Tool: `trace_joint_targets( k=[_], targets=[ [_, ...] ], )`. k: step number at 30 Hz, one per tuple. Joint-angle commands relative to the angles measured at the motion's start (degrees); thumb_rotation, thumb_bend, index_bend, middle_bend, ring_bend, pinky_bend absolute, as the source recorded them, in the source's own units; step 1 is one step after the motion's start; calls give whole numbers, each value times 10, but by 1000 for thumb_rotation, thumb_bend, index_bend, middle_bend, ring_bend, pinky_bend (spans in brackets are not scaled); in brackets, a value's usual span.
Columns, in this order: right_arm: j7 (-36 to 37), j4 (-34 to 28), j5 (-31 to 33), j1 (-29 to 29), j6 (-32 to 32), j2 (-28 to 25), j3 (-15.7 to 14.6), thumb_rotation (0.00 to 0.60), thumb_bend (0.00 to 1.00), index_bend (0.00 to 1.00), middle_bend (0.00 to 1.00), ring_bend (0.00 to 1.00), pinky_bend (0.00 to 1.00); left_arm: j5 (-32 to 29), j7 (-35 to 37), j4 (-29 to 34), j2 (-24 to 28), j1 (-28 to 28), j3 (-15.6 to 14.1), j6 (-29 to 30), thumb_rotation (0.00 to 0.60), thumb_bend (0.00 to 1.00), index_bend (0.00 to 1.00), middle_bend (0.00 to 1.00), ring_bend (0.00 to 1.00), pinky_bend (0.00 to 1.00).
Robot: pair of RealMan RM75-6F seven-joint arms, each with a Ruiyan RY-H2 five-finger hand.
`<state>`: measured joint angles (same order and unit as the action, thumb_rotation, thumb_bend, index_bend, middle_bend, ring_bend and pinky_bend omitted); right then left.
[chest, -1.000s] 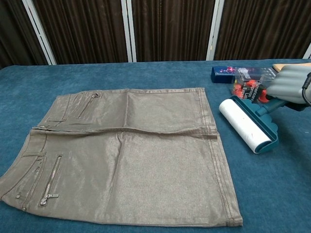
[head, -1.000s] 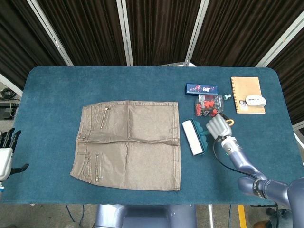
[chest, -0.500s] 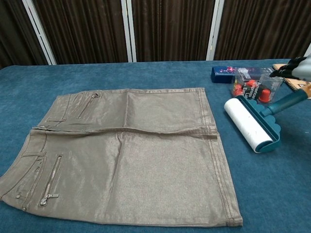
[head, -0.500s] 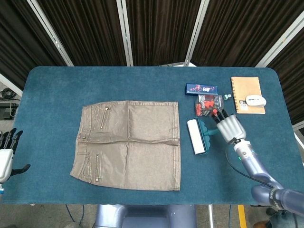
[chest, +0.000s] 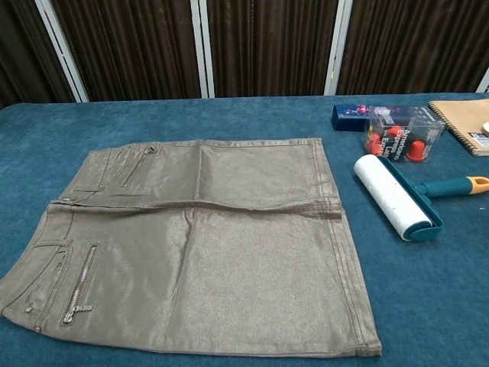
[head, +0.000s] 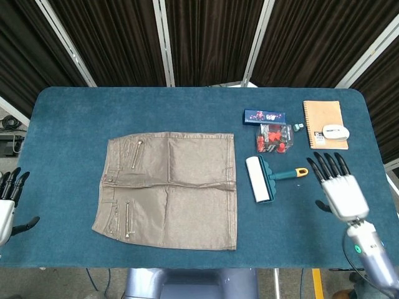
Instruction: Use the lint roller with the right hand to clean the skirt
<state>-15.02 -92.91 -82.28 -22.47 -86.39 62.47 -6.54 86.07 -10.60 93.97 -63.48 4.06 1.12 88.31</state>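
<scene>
A grey-brown skirt (head: pixel 168 187) (chest: pixel 199 241) lies flat on the blue table (head: pixel 75 112), with zips on its left part. The lint roller (head: pixel 260 179) (chest: pixel 397 196), a white roll in a teal frame with an orange-tipped handle, lies on the table just right of the skirt, touched by nothing. My right hand (head: pixel 340 190) hovers open to the right of the handle, fingers spread and apart from it. My left hand (head: pixel 7 202) stays open at the far left edge, off the table. Neither hand shows in the chest view.
Behind the roller stand a clear box of red pieces (head: pixel 273 138) (chest: pixel 401 136) and a dark blue box (head: pixel 264 116) (chest: pixel 350 115). A brown notebook (head: pixel 324 123) with a white object (head: pixel 335 131) on it lies at the back right.
My right hand let go of the roller handle and pulled back to the right and toward the front. The roller now lies free, its handle pointing right.
</scene>
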Motion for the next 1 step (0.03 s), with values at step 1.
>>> trace_joint_targets(
  k=[1],
  targets=[
    [49, 19, -28, 51, -45, 18, -7, 600, 0, 0, 0, 0, 0, 20, 7, -4, 0, -10, -7, 18, 600, 0, 0, 0, 0, 0]
  ],
)
